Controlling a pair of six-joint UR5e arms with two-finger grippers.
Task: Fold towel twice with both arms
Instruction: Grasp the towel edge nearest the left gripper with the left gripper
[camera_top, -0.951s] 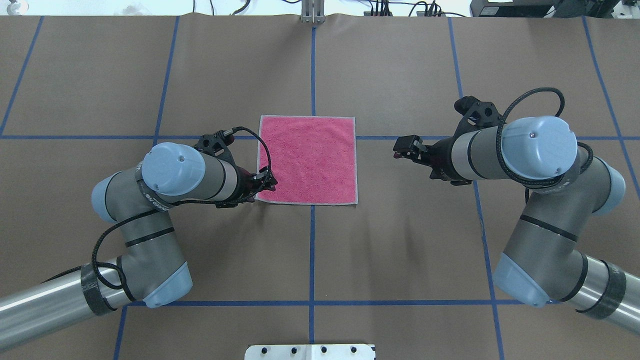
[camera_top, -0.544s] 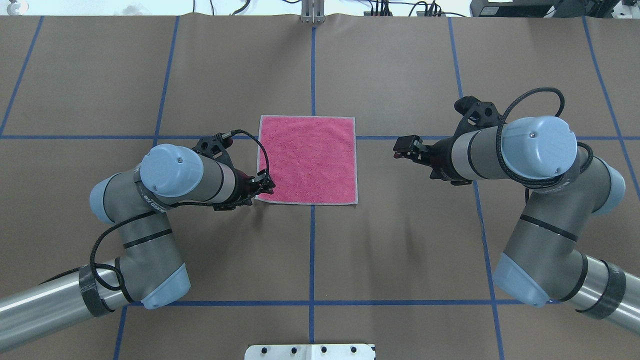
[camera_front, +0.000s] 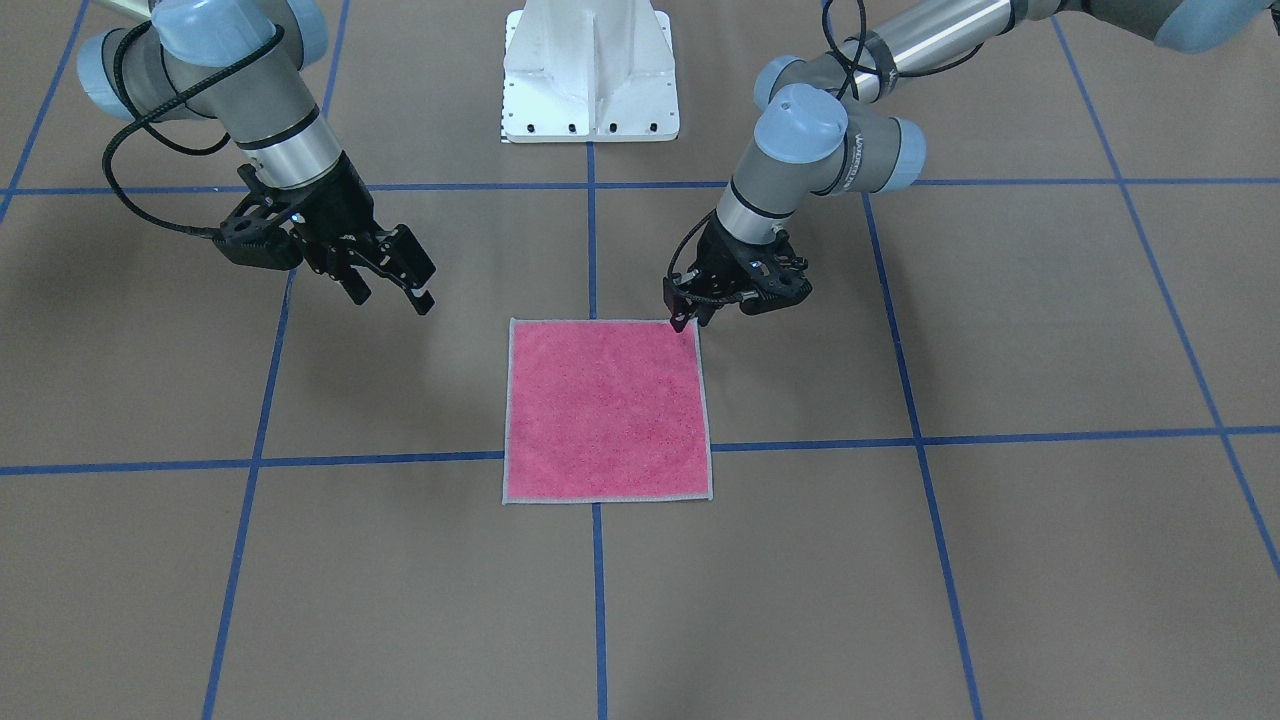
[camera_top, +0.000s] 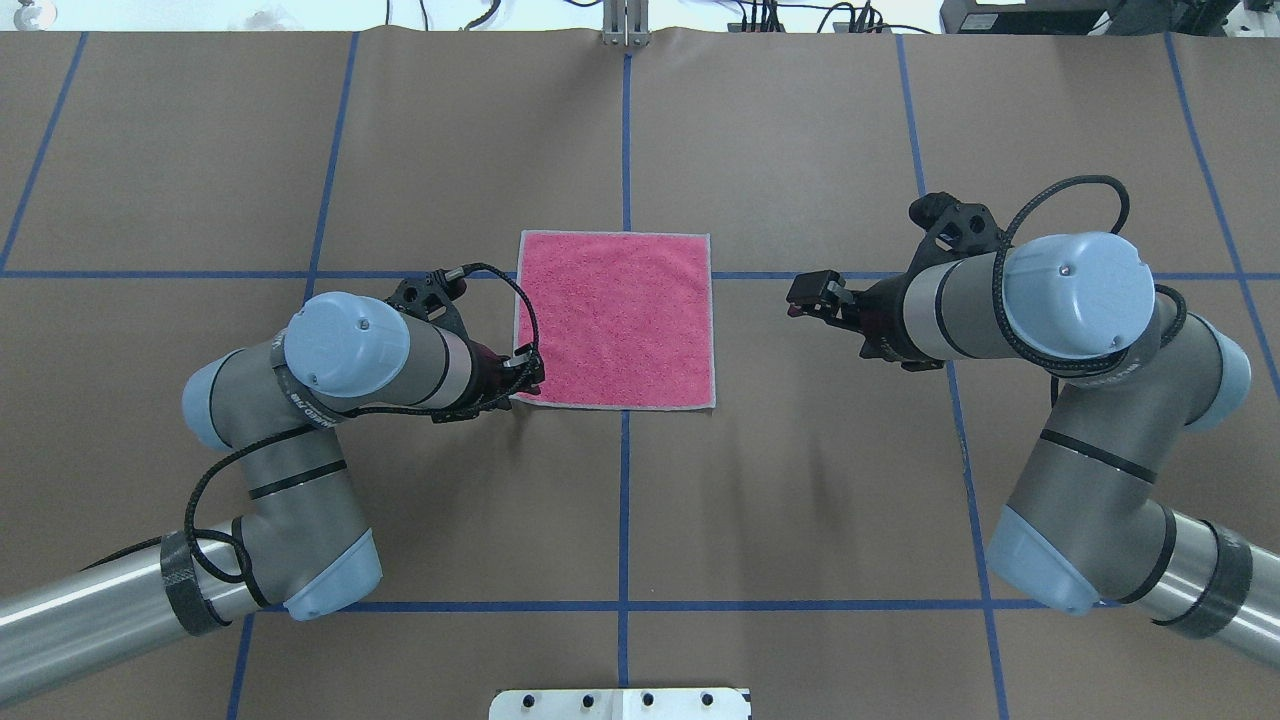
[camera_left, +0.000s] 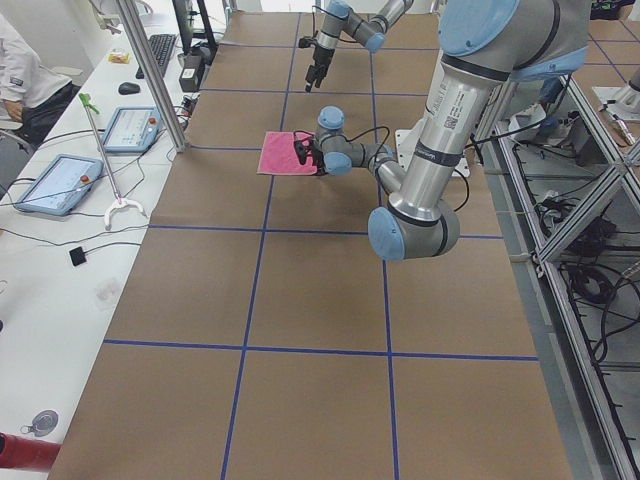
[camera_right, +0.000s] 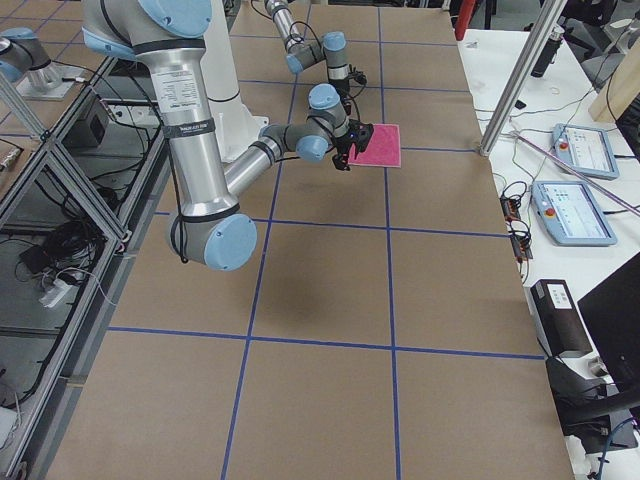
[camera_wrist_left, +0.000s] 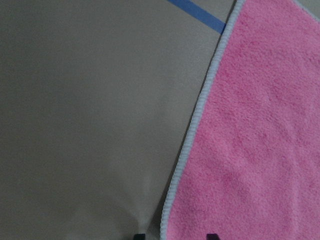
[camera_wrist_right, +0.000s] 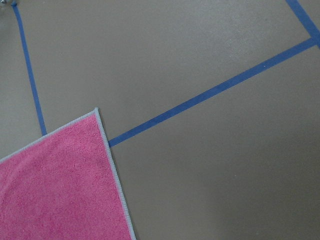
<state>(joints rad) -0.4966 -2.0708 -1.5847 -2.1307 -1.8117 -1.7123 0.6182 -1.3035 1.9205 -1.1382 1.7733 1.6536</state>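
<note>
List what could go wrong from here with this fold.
1. The left claw straddles only the edging of the towel at one corner; closing may pinch too little and slip.
2. The right claw hangs well off the towel; a one-sided lift would likely skew the fold.

Left gripper (camera_top: 528, 378) low at 9 o'clock, jaws parted, pointing steeply down, right gripper (camera_top: 803, 294) higher at 3 o'clock, jaws apart, tilted inward

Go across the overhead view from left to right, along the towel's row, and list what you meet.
left arm → left gripper, at the towel's near-left corner → towel, flat, pink face up → right gripper, apart from the towel → right arm
</note>
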